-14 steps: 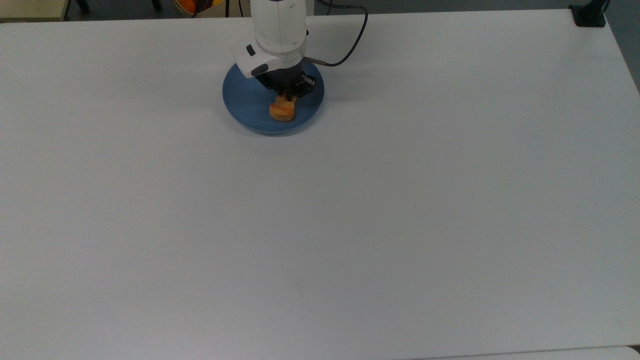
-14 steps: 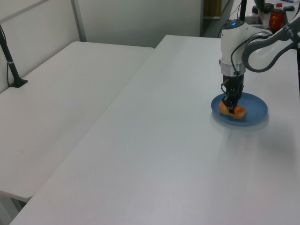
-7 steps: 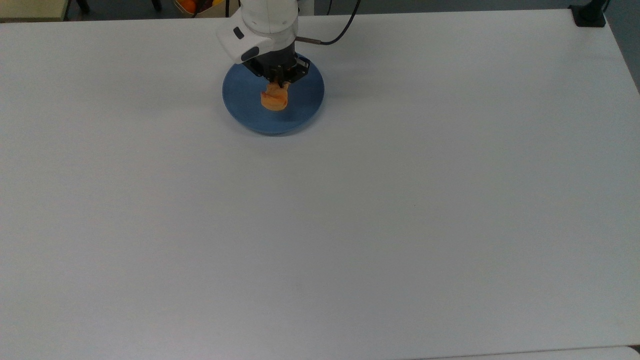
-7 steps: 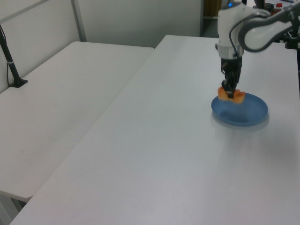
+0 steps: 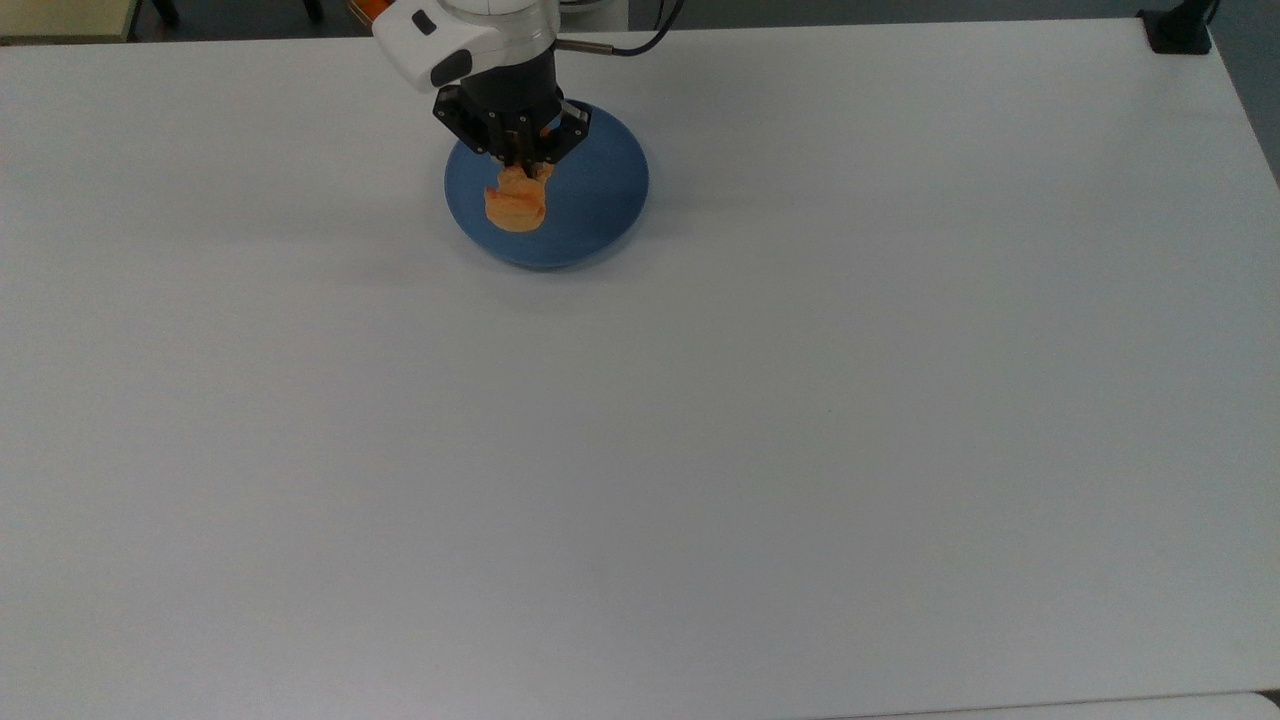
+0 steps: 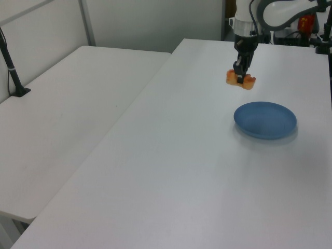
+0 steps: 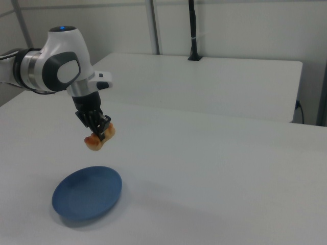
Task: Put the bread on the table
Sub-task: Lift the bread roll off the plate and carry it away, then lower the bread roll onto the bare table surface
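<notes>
My claw [image 6: 240, 78] is clenched on the small oblong orange-brown loaf of bread [image 6: 240, 80], and I have it in the air, clear above the round blue plate [image 6: 265, 120]. In the right view the bread [image 7: 99, 138] hangs well above the plate [image 7: 87, 192], with nothing touching its underside. In the top view the loaf [image 5: 516, 201] overlaps the plate's [image 5: 590, 200] near-left part, but the 2 side views tell me that is height, not contact.

I judge the bread to be light: it hangs from a pinch with no sag that I can make out. It looks like a stiff, moulded piece rather than something soft, so I expect it to keep its shape under my fingers. The lighter ridged segments on top should give some bite, though a smooth skin could slip if I jerk. My hold is across its narrow width near the middle, and bread sticks out on both sides of my claw [image 7: 100, 128], so it may swing or tilt when I move.

The large plain white bench [image 5: 760, 420] lies open on every side of the plate. Lowering gently until the loaf's base meets the bench seems wise, since a drop could make it roll or bounce.
</notes>
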